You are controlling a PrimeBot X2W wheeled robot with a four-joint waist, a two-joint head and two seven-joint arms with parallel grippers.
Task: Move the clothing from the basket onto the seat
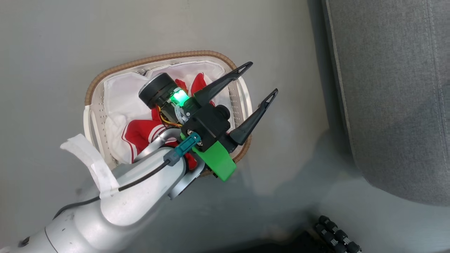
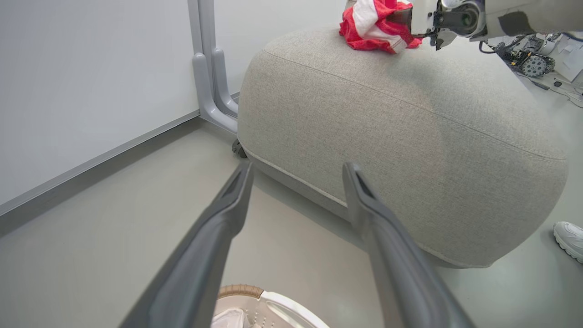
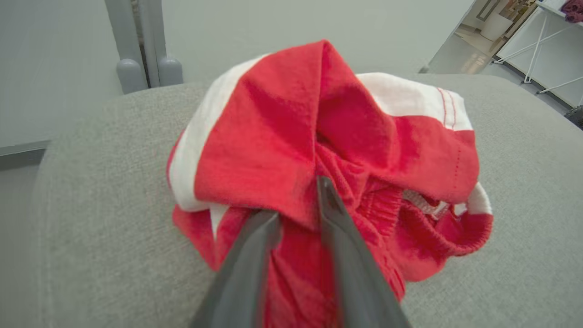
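A red garment with white stripes (image 1: 140, 133) lies in the cream basket (image 1: 140, 63) on its white liner. My left gripper (image 1: 262, 77) hovers open over the basket's right side, fingers wide apart and nothing between them. In the left wrist view, that gripper (image 2: 297, 167) points at the grey seat (image 2: 410, 127), with the basket rim (image 2: 241, 290) below it. A second red and white garment (image 3: 282, 136) rests bunched on top of the seat (image 3: 91, 182). My right gripper (image 3: 296, 200) has its fingers close together, with folds of this garment between them.
The seat (image 1: 393, 88) stands to the right of the basket, across a strip of grey floor. A grey upright post (image 2: 209, 68) and a white wall are behind the seat. A person's white shoe (image 2: 569, 239) is by the seat's near right corner. Dark ribbed parts (image 1: 334, 235) sit at the bottom edge.
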